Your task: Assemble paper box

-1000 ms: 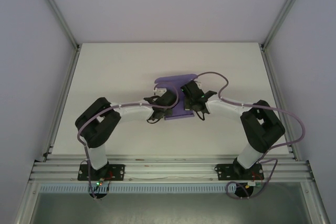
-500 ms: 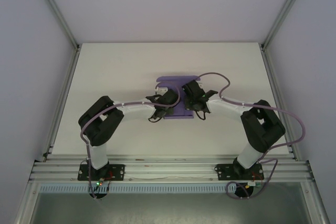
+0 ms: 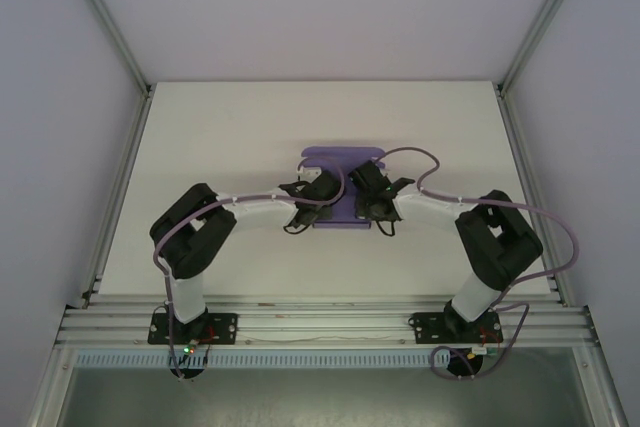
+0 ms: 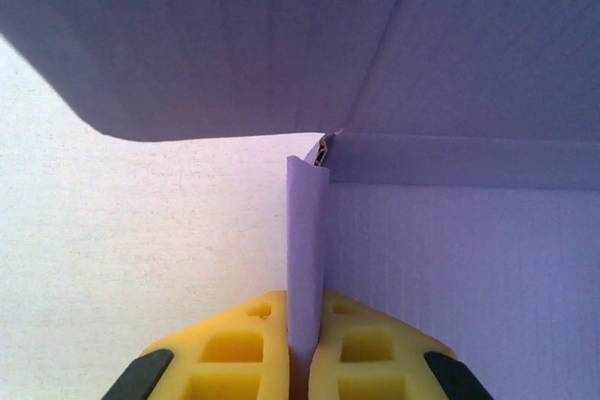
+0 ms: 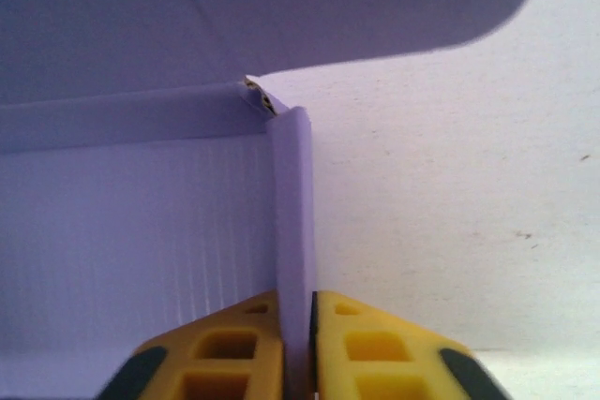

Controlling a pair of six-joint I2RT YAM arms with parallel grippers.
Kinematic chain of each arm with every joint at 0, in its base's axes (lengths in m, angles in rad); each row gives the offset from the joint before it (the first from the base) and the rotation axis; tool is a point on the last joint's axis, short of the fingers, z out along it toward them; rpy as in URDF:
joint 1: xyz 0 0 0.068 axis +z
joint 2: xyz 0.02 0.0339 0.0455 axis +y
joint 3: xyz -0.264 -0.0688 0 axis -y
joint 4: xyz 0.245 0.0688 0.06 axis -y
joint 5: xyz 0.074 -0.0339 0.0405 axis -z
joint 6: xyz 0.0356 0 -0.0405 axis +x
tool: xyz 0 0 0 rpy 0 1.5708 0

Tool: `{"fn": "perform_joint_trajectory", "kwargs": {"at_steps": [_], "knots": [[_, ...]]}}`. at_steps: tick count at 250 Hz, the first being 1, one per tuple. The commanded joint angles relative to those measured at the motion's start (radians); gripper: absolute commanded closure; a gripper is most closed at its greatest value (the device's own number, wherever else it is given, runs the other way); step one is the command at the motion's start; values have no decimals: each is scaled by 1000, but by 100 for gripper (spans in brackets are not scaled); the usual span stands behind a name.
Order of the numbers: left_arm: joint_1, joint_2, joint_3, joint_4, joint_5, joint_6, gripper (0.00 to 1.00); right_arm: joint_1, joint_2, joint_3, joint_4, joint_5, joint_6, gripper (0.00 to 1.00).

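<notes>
Both arms have closed in, squaring the paper box (image 3: 340,159) at mid-bench (image 3: 220,137). Your left gripper (image 4: 303,314) and right gripper (image 5: 297,314) each clench a raised side wall. Pull unevenly and a wall could slip free or crease.

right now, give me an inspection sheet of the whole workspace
Surface: white table, a few small specks.
Job's things: purple paper box mid-table, partly folded, side walls upright, a large rounded flap at its far side.
Clutter: nothing seen.
Grippers: left gripper shut on the box's left side wall; right gripper shut on its right side wall.
Cables: purple cables run along both arms; the right one loops near the box.
Surroundings: aluminium frame rails, plain white walls.
</notes>
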Motion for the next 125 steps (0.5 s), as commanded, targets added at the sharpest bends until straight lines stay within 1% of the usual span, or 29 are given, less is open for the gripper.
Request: {"fn": "perform_joint_trajectory", "kwargs": {"at_steps": [1, 23, 43, 81, 106, 125], "knots": [[0, -28, 25, -18, -39, -16, 97, -4, 39, 10, -92, 63, 6, 100], [0, -50, 19, -15, -51, -16, 98, -4, 62, 42, -136, 97, -5, 100], [0, -73, 20, -14, -57, -15, 98, 0, 91, 82, -204, 159, -2, 100], [0, -108, 50, -39, -80, -2, 98, 20, 152, 152, -344, 319, 24, 100], [0, -124, 69, -53, -93, 1, 99, 30, 201, 202, -444, 421, 79, 100], [0, -125, 80, -60, -99, 16, 99, 35, 209, 211, -456, 439, 93, 100]]}}
